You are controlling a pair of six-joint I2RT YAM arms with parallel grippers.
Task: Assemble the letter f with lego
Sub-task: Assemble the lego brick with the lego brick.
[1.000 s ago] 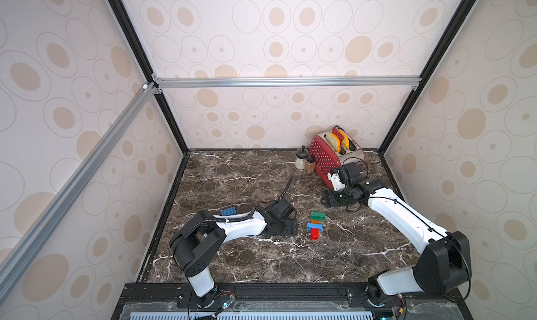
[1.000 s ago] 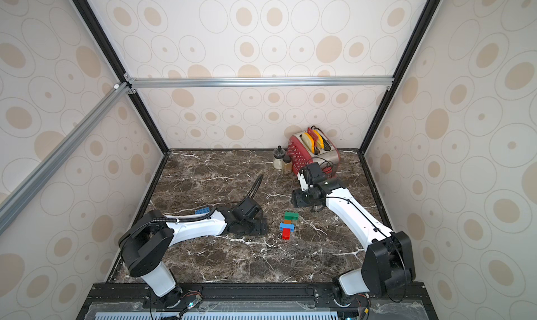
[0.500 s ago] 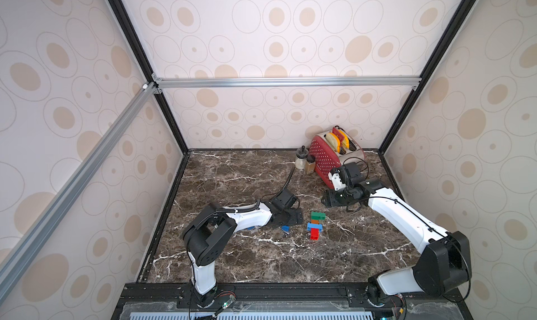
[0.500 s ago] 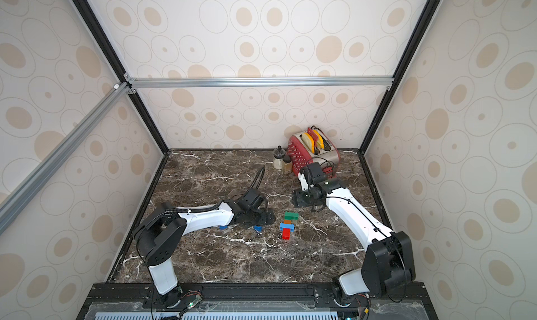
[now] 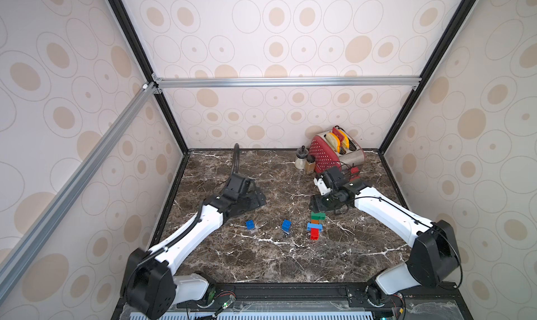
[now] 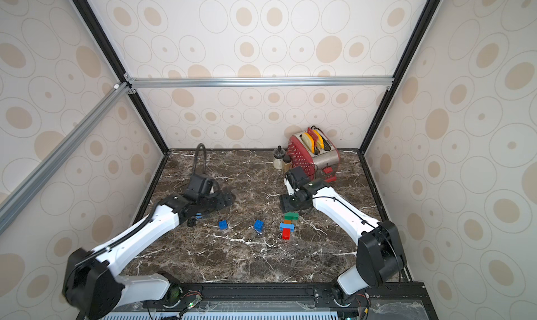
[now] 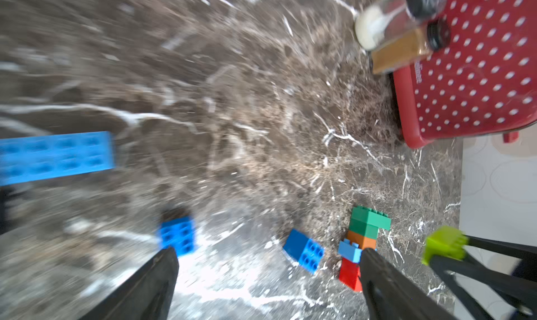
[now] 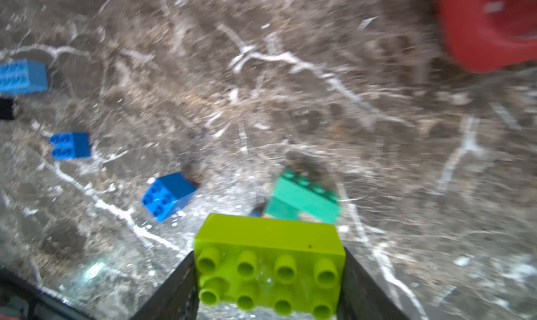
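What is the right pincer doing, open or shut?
Shut on the lime green brick. In the right wrist view the right pincer has its fingers tight against both ends of the brick.

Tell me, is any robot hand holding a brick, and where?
The right gripper pinches the lime brick by its short ends. The left gripper holds nothing.

Red toaster (image 5: 323,158), two spice jars (image 5: 300,160) just beside
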